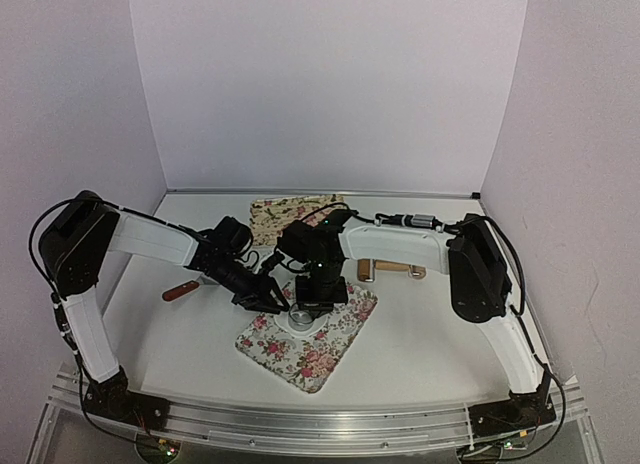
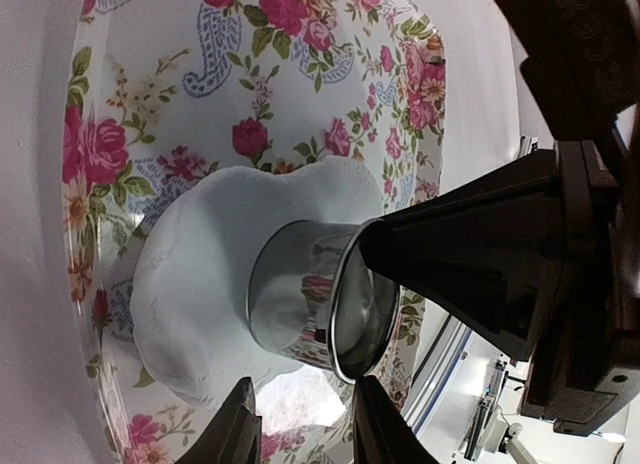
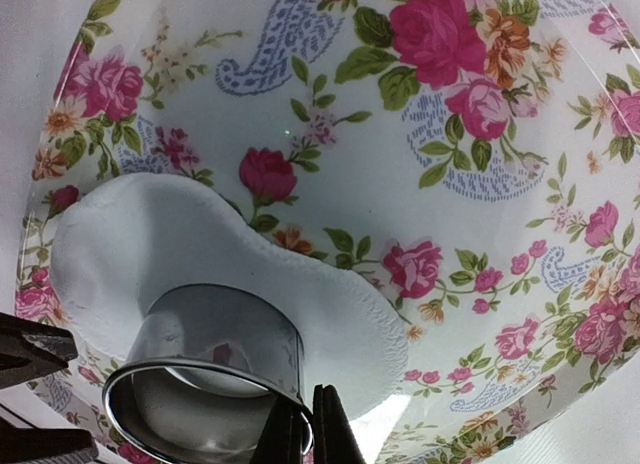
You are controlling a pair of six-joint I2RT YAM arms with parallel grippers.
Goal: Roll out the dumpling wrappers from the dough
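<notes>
Pinching the metal ring (image 3: 215, 339) on the dough (image 3: 150, 234), the right gripper (image 3: 305, 409) faces the left gripper (image 2: 303, 409), whose 2 fingers (image 2: 235, 429) spread just before it.

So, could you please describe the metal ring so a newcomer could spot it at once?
On the white table, find the nearer flowered tray. A flattened white dough patch lies on it, and the ring stands on that dough, its rim pinched by the right hand. It is the only shiny, hollow metal thing there.
</notes>
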